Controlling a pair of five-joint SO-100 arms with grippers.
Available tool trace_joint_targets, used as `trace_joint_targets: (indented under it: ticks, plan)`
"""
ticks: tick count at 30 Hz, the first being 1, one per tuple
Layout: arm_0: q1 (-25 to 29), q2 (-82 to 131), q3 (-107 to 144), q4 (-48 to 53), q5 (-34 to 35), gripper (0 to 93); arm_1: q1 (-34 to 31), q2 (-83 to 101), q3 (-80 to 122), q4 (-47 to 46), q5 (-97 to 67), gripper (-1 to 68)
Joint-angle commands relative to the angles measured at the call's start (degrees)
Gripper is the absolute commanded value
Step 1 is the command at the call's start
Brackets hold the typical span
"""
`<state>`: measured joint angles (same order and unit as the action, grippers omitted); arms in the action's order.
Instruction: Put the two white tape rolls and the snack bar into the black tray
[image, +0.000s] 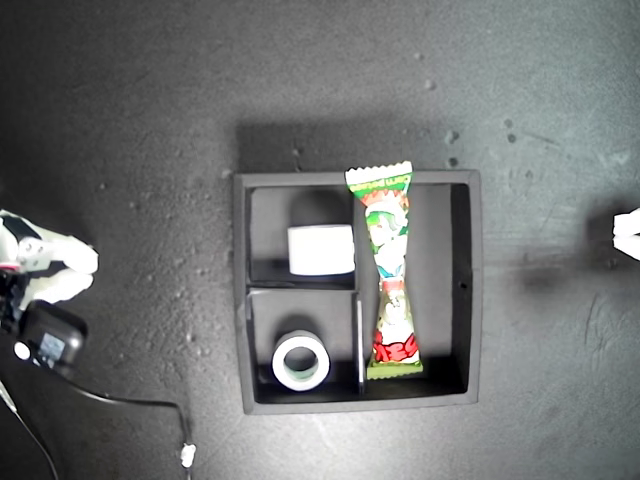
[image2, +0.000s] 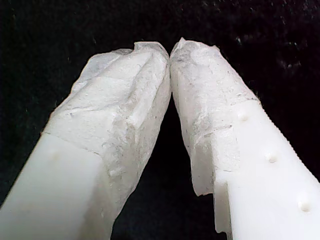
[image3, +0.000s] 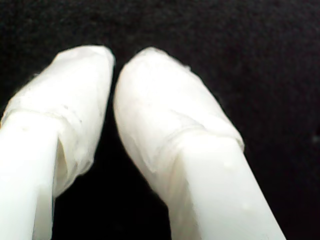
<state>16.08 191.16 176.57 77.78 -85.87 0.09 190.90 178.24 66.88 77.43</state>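
My first gripper (image2: 170, 52) is sitting closed on nothing — its two tape-wrapped fingertips (image2: 125, 95) are meeting at the tips over dark, bare surface. My second gripper (image3: 114, 70) is also holding nothing; its wrapped fingertips (image3: 160, 115) are nearly touching, with only a thin dark slit between them, so I am logging it as closed.

In the exterior view one arm (image: 40, 290) is resting at the exterior view's left edge, with a cable trailing from it, and a white part of another arm (image: 628, 235) is showing at the exterior view's right edge. The wrist views are not telling me which arm is which.

The black tray (image: 475, 290) is lying mid-table, well apart from both arms. One white tape roll (image: 321, 249) is standing on edge in the small upper compartment; the other white tape roll (image: 301, 361) is lying flat in the small lower compartment. The snack bar (image: 388, 270) is lying in the long compartment — its upper crimped end is overlapping the tray rim.
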Motion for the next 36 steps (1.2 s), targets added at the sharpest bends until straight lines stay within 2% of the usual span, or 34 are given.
trace_joint_targets:
  ticks: [1,4,10,14,36]
  plan:
    - [-1.7,2.7,3.3,2.2,7.6,0.2,2.8,0.4,0.7,1.3,-21.0,-0.1]
    - [-2.6,2.7,3.3,2.0,11.9,0.2,3.8,0.4,0.7,2.0,-23.9,-0.1]
    - [-2.2,2.7,3.3,2.0,12.4,0.2,4.9,0.4,0.7,3.6,-23.5,-0.1]
    - [-2.0,2.7,3.3,2.0,12.5,0.2,7.4,0.4,0.7,9.8,-16.1,0.0]
    - [-2.0,2.7,3.3,2.0,11.1,0.2,5.4,0.4,0.8,9.8,-16.3,0.0]
